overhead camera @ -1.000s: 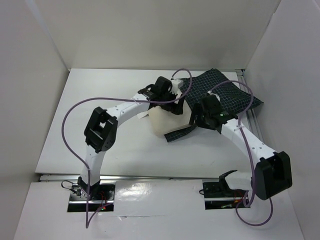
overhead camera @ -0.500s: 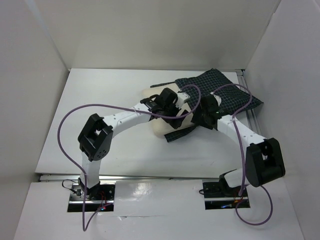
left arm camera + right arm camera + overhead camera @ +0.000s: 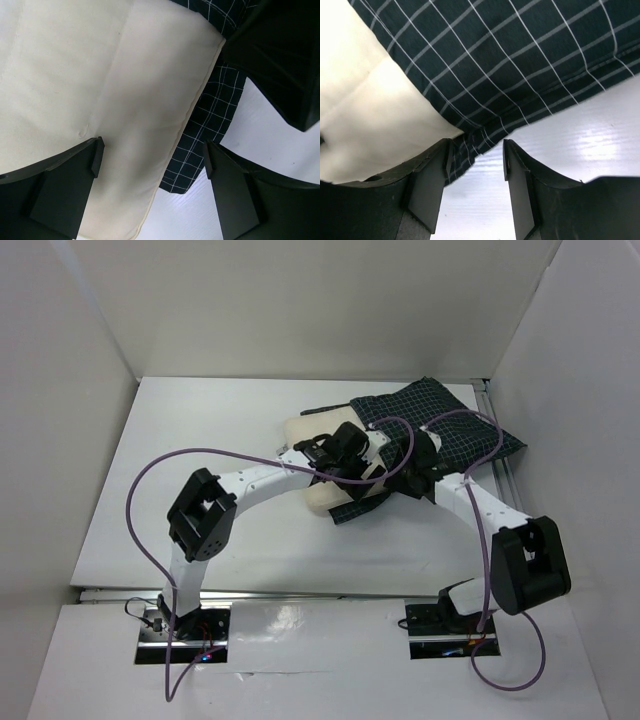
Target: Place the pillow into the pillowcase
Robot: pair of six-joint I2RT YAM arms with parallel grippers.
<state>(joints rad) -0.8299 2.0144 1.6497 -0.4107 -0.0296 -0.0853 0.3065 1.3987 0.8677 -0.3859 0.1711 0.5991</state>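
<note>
The cream pillow [image 3: 303, 431] lies mid-table with its right part against the navy checked pillowcase [image 3: 455, 420]. My left gripper [image 3: 366, 456] is open over the pillow's right edge. In the left wrist view its jaws [image 3: 150, 167] stand wide apart above the pillow [image 3: 90, 80] and the pillowcase corner [image 3: 207, 120]. My right gripper [image 3: 402, 478] is partly open at the pillowcase's near edge. In the right wrist view the pillowcase [image 3: 510, 55] hem hangs between its jaws [image 3: 475, 172], close to the left finger [image 3: 427, 187], with the pillow [image 3: 365, 115] beside it.
White walls enclose the table on three sides. A metal rail [image 3: 497, 455] runs along the right edge next to the pillowcase. Purple cables [image 3: 150, 465] loop off both arms. The right arm's dark body [image 3: 280, 55] fills the upper right of the left wrist view.
My left gripper has moved slightly toward the near side of the table, uncovering the pillow's far left corner. My right gripper lowered at the pillowcase edge and partly closed.
</note>
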